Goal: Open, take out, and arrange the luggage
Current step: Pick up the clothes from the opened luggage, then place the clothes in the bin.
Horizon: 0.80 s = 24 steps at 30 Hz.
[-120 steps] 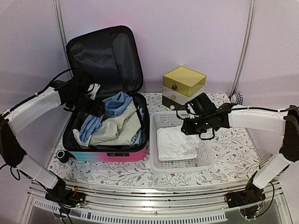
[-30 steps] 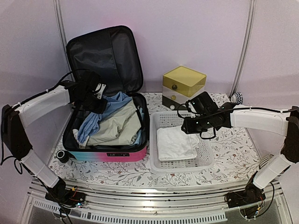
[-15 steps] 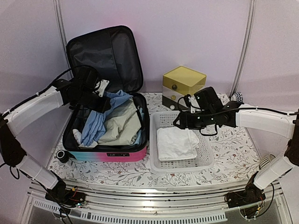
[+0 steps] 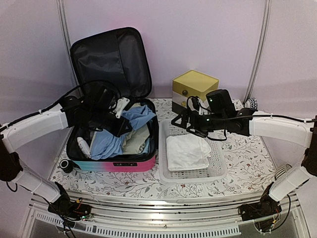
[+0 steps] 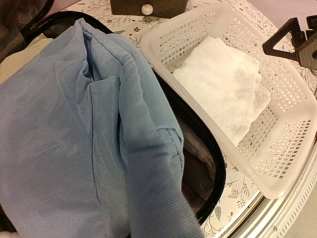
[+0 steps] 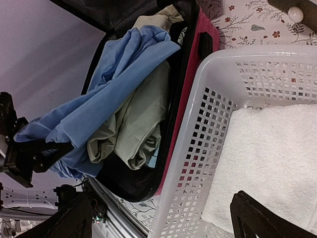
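Left gripper (image 4: 118,126) first: clenched tight on a bunch of the soft light blue cloth garment (image 5: 74,148), holding it lifted above the open case. Hanging down from the pinch in long folds, with the lower part resting on the crumpled pale beige cloth (image 6: 143,119) beneath.

Around both cloths, the luggage (image 4: 119,165): a small hard-shell suitcase, turquoise going to pink, with a black zipper band. Lying flat and open on the left part of the table with white floral cover (image 4: 247,148). Black-lined lid (image 4: 111,62) standing up at the far side.

Right gripper (image 6: 161,208) next: released, with black fingers (image 6: 262,220) spread wide apart and nothing between them. Hovering above the far left corner of the white plastic mesh basket (image 4: 218,173), pointing toward the luggage.

Inside the basket, a folded white towel (image 4: 185,151), lying flat. Basket placed just beside the luggage on its right, long sides parallel; touching or only very close, cannot tell.

Behind the basket, near the far edge of the table, a small drawer box with yellow top (image 4: 194,87).
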Motion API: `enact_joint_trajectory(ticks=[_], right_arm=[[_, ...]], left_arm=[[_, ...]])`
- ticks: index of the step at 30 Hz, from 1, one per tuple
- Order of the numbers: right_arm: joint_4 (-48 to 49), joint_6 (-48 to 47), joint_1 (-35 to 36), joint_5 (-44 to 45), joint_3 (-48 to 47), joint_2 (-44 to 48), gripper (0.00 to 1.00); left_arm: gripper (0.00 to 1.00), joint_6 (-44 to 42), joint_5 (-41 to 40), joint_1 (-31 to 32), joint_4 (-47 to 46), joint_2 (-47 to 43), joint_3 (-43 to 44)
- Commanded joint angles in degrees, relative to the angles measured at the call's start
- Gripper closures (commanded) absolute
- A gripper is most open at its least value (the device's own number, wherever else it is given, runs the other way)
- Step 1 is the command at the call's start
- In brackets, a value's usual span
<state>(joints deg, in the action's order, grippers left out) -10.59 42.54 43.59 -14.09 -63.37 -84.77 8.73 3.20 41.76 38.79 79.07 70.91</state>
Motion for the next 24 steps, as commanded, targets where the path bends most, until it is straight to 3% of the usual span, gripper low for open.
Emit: enact_joint_trajectory(ticks=[1, 9, 24], right_arm=[[4.2, 9.6, 1.1, -0.4, 0.4, -0.4, 0.01], [9.8, 16.2, 2.6, 2.0, 3.2, 2.3, 0.01], [11.9, 23.2, 4.7, 3.8, 1.6, -0.5, 0.01]], left_arm=[[1.0, 1.6, 2.5, 4.1, -5.6, -2.1, -2.4], [1.0, 2.8, 2.2, 8.5, -10.3, -4.3, -6.2], [1.0, 2.9, 1.4, 11.6, -12.0, -4.5, -8.0]])
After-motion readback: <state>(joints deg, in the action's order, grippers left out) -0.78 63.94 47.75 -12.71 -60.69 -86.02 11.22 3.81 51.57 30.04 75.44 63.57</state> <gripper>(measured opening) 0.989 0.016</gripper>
